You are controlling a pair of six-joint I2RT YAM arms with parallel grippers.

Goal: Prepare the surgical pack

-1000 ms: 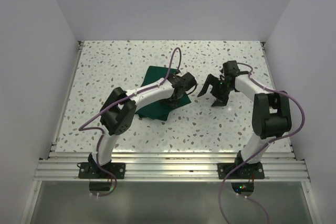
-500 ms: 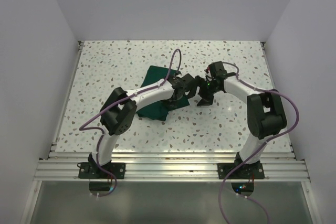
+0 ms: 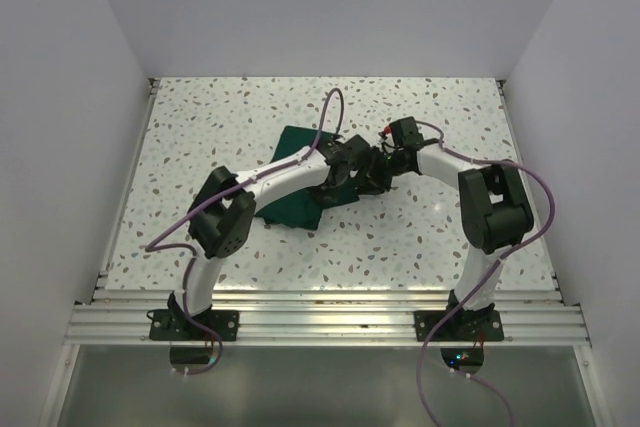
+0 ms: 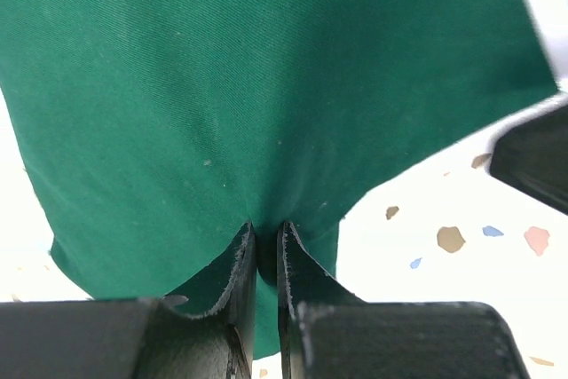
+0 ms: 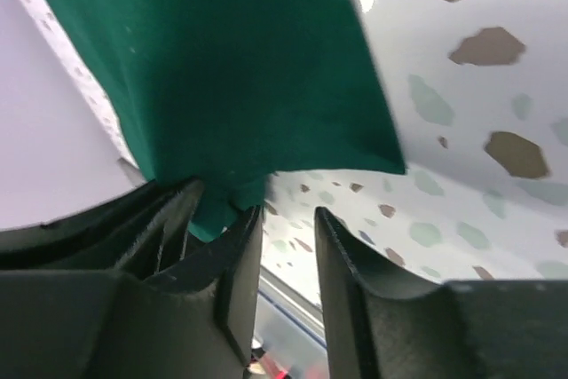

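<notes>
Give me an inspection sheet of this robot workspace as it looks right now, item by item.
Surface: speckled table, no spills seen.
Job's things: green cloth, lying left of centre; no tray, instruments or gauze in view.
Clutter: nothing seen.
Grippers: left end effector pinched shut on the cloth's edge; right end effector close beside it, jaws apart, nothing between them.
Cables: purple cables loop along both arms.
Surroundings: plain white walls on three sides; metal rail along the near edge.
</notes>
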